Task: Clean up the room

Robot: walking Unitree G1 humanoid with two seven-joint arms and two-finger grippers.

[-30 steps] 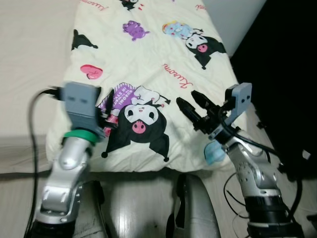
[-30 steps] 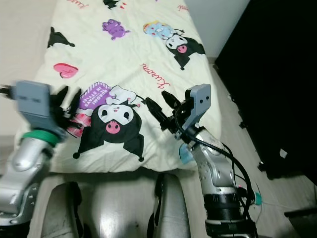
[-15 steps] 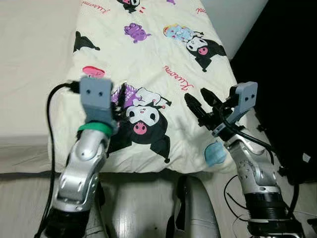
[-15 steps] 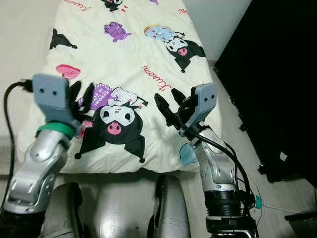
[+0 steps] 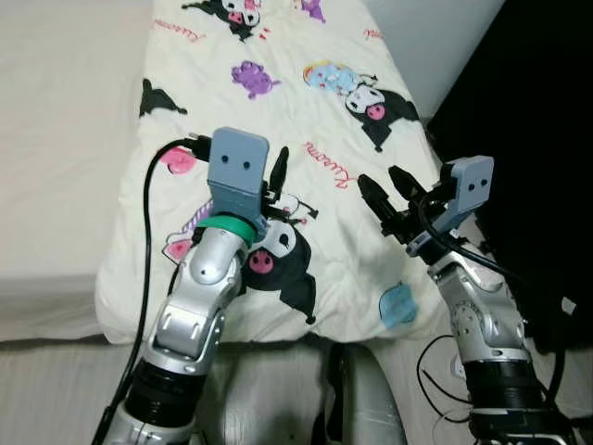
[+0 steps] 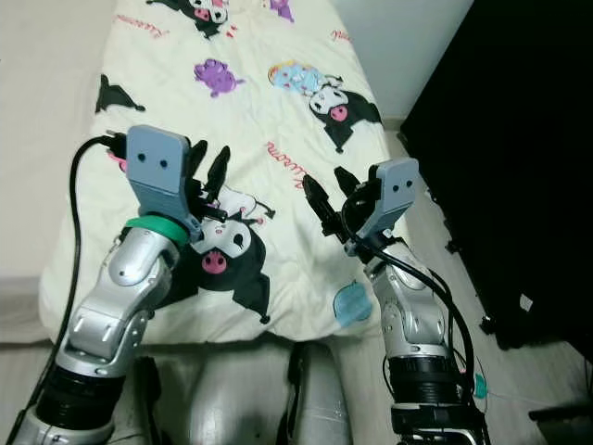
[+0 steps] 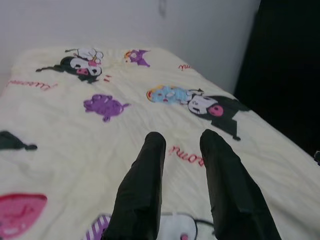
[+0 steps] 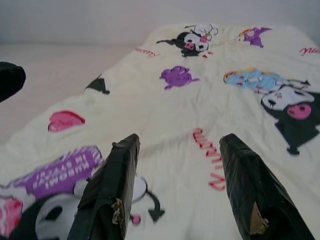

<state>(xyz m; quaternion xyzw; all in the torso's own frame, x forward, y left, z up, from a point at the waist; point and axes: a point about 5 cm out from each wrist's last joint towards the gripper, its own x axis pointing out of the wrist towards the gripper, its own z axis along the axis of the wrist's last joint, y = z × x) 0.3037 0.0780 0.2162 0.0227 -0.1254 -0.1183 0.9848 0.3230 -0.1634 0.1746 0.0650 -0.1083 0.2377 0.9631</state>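
Observation:
A cream blanket printed with cartoon characters covers the right half of a bed. Its near edge hangs over the foot of the bed in front of me. My left gripper is raised over the blanket's near-middle, above a black-and-white character print. In the left wrist view its fingers stand apart with nothing between them. To the right, my right gripper hovers open over the blanket near its right edge. The right wrist view shows its fingers wide apart above red lettering.
Bare beige sheet lies left of the blanket. A black surface stands close along the bed's right side, and a grey wall rises behind. Cables trail on the floor by my right leg.
My left arm has swung up and inward, from the blanket's near left corner to over its middle. My right gripper rose slightly and stays open. The camera also shifted a little.

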